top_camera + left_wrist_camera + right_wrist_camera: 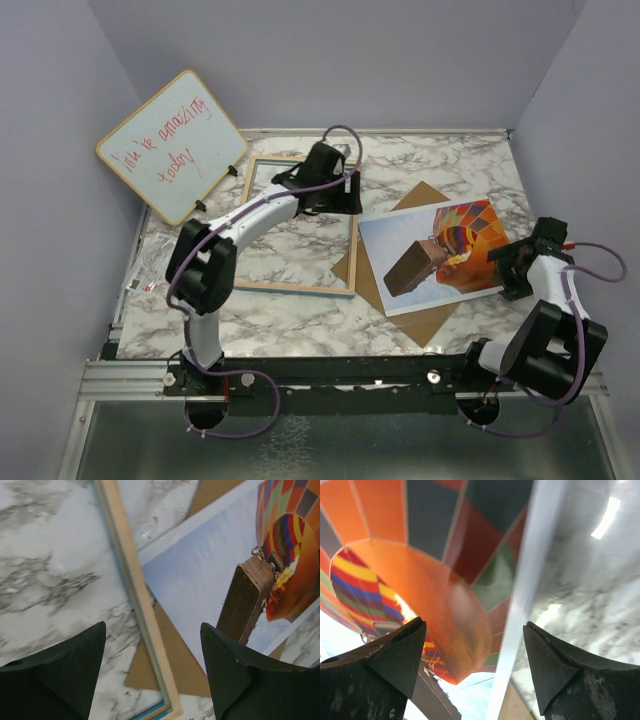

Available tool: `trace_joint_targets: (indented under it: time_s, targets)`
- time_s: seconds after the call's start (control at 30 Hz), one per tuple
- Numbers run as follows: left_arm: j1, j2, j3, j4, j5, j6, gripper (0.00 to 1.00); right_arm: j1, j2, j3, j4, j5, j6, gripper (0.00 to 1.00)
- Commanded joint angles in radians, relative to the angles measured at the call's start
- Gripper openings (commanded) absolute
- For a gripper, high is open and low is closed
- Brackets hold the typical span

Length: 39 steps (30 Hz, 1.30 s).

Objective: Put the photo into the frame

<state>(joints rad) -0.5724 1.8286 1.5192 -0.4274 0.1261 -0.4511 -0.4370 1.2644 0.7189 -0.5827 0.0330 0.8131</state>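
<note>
The photo (430, 255) of an orange, red and blue balloon lies face up on the brown backing board (415, 322), right of centre. The frame (295, 289) lies flat to its left, pale wood side up, blue showing at its edge in the left wrist view (135, 605). My left gripper (338, 200) is open and empty above the frame's right rail (152, 630); the photo (200, 580) lies just beyond it. My right gripper (508, 264) is open at the photo's right edge. In the right wrist view its jaws (475, 630) straddle the photo's (420, 555) white border.
A whiteboard (172, 145) with red handwriting leans at the back left. The marble table (300, 325) is walled in by grey panels on three sides. A corner of the backing board (175, 665) reaches under the frame's rail.
</note>
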Motion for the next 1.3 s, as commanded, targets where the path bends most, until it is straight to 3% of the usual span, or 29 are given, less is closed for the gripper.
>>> trace_joint_targets:
  time_s: [0.0,0.17,0.47,0.6,0.83,1.27]
  targets:
    - [-0.12,0.167,0.115,0.088,0.181,-0.043,0.75,-0.11,-0.091,-0.047,-0.039,0.008,0.018,0.83]
    - [-0.203,0.324,0.189,0.189,0.289,-0.1,0.68,-0.186,-0.111,-0.114,-0.02,-0.006,0.015,0.8]
    - [-0.239,0.441,0.238,0.182,0.275,-0.073,0.65,-0.228,-0.111,-0.175,-0.027,0.033,0.007,0.83]
    - [-0.238,0.5,0.268,0.074,0.131,-0.061,0.63,-0.27,-0.108,-0.227,0.056,-0.087,-0.012,0.84]
    - [-0.239,0.579,0.335,-0.008,0.048,-0.031,0.62,-0.316,-0.133,-0.312,0.248,-0.368,-0.051,0.84]
    - [-0.227,0.688,0.462,-0.12,-0.092,-0.054,0.6,-0.319,-0.156,-0.31,0.333,-0.594,-0.139,0.82]
